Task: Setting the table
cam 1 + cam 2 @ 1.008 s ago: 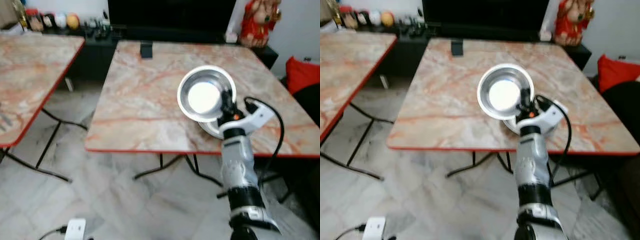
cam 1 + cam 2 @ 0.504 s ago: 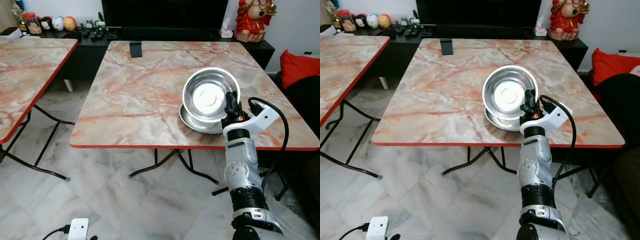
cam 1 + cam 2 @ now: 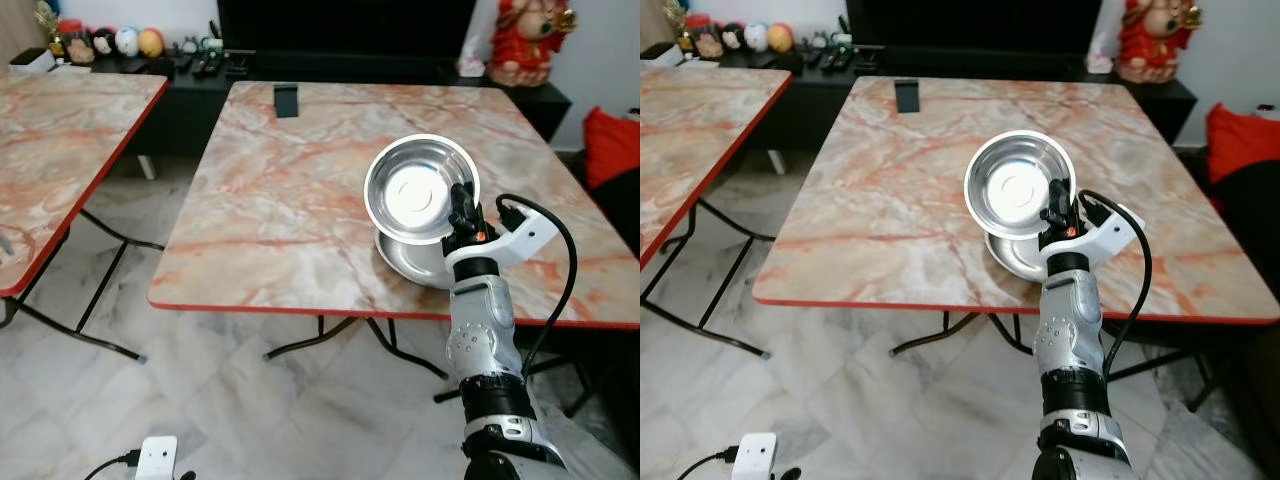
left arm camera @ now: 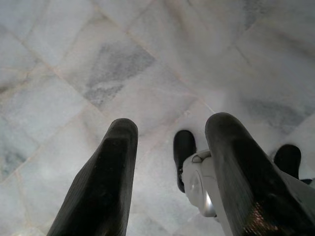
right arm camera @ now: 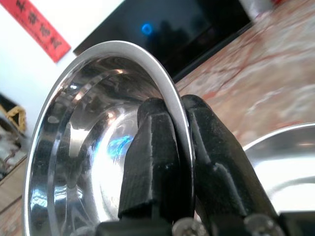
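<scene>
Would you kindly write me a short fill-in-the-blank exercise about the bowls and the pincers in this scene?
1. The right pincer grips the raised steel bowl by its ____.
2. A second steel bowl rests on the ____ table.
3. The left pincer hangs over the floor with its fingers ____.

Missing words: rim; marble-patterned; open
</scene>
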You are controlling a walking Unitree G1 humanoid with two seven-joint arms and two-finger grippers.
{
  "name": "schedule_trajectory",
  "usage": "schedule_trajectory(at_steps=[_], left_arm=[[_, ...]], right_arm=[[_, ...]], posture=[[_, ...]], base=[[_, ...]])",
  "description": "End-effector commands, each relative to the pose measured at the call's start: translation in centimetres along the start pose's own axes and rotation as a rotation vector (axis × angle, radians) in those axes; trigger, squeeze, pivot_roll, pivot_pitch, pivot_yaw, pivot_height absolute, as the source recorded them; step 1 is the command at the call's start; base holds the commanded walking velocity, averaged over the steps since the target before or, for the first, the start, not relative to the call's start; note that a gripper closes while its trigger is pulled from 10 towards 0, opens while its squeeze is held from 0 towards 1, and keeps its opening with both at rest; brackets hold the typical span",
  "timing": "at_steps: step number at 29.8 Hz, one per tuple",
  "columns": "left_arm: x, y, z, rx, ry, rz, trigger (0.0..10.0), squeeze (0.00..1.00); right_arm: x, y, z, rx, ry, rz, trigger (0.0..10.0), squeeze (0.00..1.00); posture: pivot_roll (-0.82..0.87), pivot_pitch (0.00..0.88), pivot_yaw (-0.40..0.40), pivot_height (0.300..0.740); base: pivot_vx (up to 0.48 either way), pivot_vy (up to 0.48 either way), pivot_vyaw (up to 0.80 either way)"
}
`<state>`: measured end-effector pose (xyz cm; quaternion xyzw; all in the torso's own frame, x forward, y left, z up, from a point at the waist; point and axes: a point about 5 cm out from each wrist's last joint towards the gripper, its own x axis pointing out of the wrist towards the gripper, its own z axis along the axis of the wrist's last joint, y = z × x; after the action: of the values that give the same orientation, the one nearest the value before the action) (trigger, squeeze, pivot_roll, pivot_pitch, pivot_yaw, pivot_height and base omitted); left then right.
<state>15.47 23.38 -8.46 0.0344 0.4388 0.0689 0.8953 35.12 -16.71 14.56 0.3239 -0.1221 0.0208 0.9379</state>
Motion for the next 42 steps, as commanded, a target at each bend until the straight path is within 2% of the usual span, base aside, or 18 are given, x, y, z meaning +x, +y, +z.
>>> schedule_trajectory(at_steps=[1, 13, 21, 22, 26, 29, 32, 35, 38, 42], left_arm=[[0.0, -0.1, 0.0, -0.007, -0.004, 0.001, 10.0, 0.00], [0.1, -0.6, 0.2, 0.000, 0.000, -0.013, 10.0, 0.00], [0.1, -0.8, 0.0, 0.005, 0.011, -0.018, 10.0, 0.00], [0.1, -0.9, -0.1, 0.006, 0.013, -0.019, 10.0, 0.00], [0.1, -0.9, -0.1, 0.006, 0.018, -0.020, 10.0, 0.00], [0.1, -0.9, -0.2, 0.005, 0.019, -0.019, 10.0, 0.00], [0.1, -0.6, -0.2, 0.007, 0.024, -0.017, 10.0, 0.00], [0.1, -0.7, 0.0, 0.009, 0.023, -0.021, 10.0, 0.00], [0.1, -0.7, 0.1, 0.009, 0.023, -0.025, 10.0, 0.00], [0.2, -0.9, 0.2, 0.012, 0.021, -0.033, 10.0, 0.00]], right_arm=[[0.3, 0.2, 0.4, -0.006, -0.009, 0.010, 10.0, 0.00], [0.2, 0.2, 0.3, -0.015, 0.001, 0.011, 10.0, 0.00], [0.0, -0.4, 1.0, -0.054, 0.003, -0.023, 10.0, 0.00], [-0.2, -0.7, 0.8, -0.080, 0.043, -0.050, 10.0, 0.00], [-0.9, -1.2, 0.8, -0.093, 0.086, -0.107, 10.0, 0.00], [-1.3, -1.1, 1.2, -0.077, 0.084, -0.131, 10.0, 0.00], [-1.9, -0.8, 2.2, -0.113, 0.143, -0.181, 10.0, 0.00], [-2.2, -0.9, 3.0, -0.078, 0.154, -0.243, 10.0, 0.00], [-2.4, -1.3, 2.7, -0.130, 0.237, -0.298, 10.0, 0.00], [-2.6, -1.4, 2.2, -0.114, 0.303, -0.323, 10.0, 0.00]], posture=[[-0.02, 0.000, -0.043, 0.740], [-0.03, 0.000, -0.043, 0.740], [-0.04, 0.000, -0.041, 0.740], [-0.05, 0.000, -0.043, 0.740], [-0.05, 0.000, -0.046, 0.740], [-0.05, 0.000, -0.046, 0.740], [-0.07, 0.000, -0.042, 0.740], [-0.07, 0.000, -0.043, 0.740], [-0.08, 0.000, -0.043, 0.740], [-0.08, 0.000, -0.044, 0.740]], base=[[0.322, 0.000, 0.00], [0.091, 0.000, 0.00], [0.000, 0.000, 0.00], [0.000, 0.000, 0.00], [0.000, 0.000, 0.00], [0.000, 0.000, 0.00], [0.000, 0.000, 0.00], [0.000, 0.000, 0.00], [0.000, 0.000, 0.00], [0.000, 0.000, 0.00]])
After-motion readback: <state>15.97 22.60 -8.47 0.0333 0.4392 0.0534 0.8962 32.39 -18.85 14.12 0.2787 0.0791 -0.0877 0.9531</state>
